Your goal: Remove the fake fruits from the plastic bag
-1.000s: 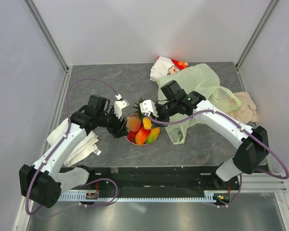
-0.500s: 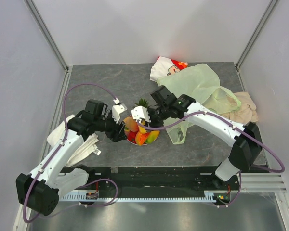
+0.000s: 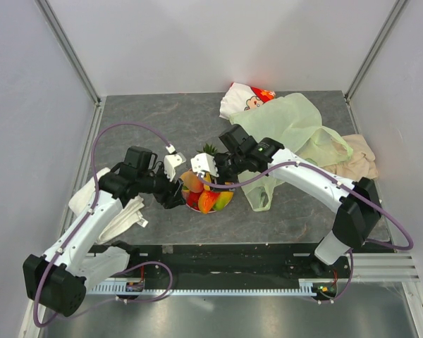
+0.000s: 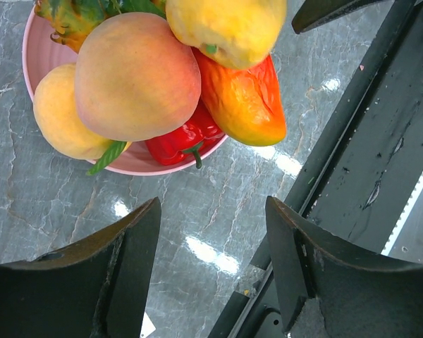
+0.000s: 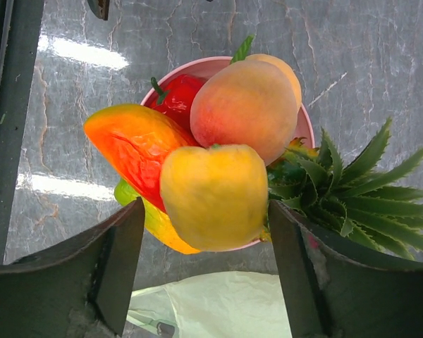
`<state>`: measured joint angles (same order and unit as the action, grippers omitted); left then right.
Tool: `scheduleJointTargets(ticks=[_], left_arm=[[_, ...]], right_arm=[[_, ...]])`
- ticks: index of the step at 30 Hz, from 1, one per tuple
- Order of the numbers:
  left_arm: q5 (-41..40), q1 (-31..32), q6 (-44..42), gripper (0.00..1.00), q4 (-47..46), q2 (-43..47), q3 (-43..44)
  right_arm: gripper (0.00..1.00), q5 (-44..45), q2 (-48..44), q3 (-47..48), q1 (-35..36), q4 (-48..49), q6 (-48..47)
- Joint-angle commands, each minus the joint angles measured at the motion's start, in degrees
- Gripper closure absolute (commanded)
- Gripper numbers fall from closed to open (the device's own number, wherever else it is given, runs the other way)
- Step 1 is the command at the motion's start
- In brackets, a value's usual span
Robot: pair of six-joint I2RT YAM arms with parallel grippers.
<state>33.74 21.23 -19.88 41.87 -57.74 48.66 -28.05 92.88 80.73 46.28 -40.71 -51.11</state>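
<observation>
The fake fruits are piled on a pink plate (image 5: pixel 204 67): a peach (image 5: pixel 245 109), a red pepper (image 5: pixel 175 95), an orange-red mango (image 5: pixel 130 151), a pineapple with a green crown (image 5: pixel 345 190), and a yellow fruit (image 5: pixel 213 197) on top. My right gripper (image 5: pixel 206 205) hangs over the pile, open, its fingers standing either side of the yellow fruit. The pale-green plastic bag (image 3: pixel 296 127) lies crumpled behind and to the right of the plate. My left gripper (image 4: pixel 213 208) is open and empty, just left of the plate (image 4: pixel 39 49), well above the table.
A white-and-red cartoon pouch (image 3: pixel 243 98) lies at the back beside the bag. A beige cloth (image 3: pixel 358 158) sits at the right edge, and a white cloth (image 3: pixel 120 215) lies under the left arm. The table's black front rail (image 3: pixel 218 250) runs close to the plate.
The right arm carried the yellow fruit leftward over the plate, then its jaws widened and let it go onto the pile. The left arm drew back slightly from the plate.
</observation>
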Motion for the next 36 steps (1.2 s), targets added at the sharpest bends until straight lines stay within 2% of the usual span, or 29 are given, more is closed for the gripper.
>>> scheduleJointTargets(ticks=[1, 9, 19, 25, 28, 32, 36], left_arm=[[2.83, -0.23, -2.18, 0.32, -1.17, -0.36, 0.03], [3.88, -0.23, -2.18, 0.33, -1.52, -0.98, 0.03], [4.23, -0.23, -1.92, 0.33, -1.88, -1.24, 0.11], [4.32, -0.32, -1.92, 0.33, -1.96, -0.98, 0.03], [4.67, -0.32, -1.66, 0.33, -2.58, -1.15, -0.15], [3.8, -0.23, -1.13, 0.31, -3.9, -1.59, -0.24], [2.57, -0.32, -0.16, 0.28, -4.25, -1.85, 0.46]], right_arm=[[0.21, 0.37, -0.33, 1.45, 0.21, 1.51, 0.31], [0.17, 1.16, -0.86, 1.1, 0.21, 1.51, 0.31], [0.2, 4.57, -2.87, 0.31, -0.05, 1.86, 1.27], [0.2, 5.03, -10.86, -4.33, -6.63, -4.19, 3.39], [0.2, 6.43, -11.93, -8.11, -10.06, -7.79, 1.73], [0.17, 4.86, -10.53, -11.64, -11.21, -7.81, 0.22], [0.15, 4.5, -4.05, -12.26, -11.13, -3.6, 2.42]])
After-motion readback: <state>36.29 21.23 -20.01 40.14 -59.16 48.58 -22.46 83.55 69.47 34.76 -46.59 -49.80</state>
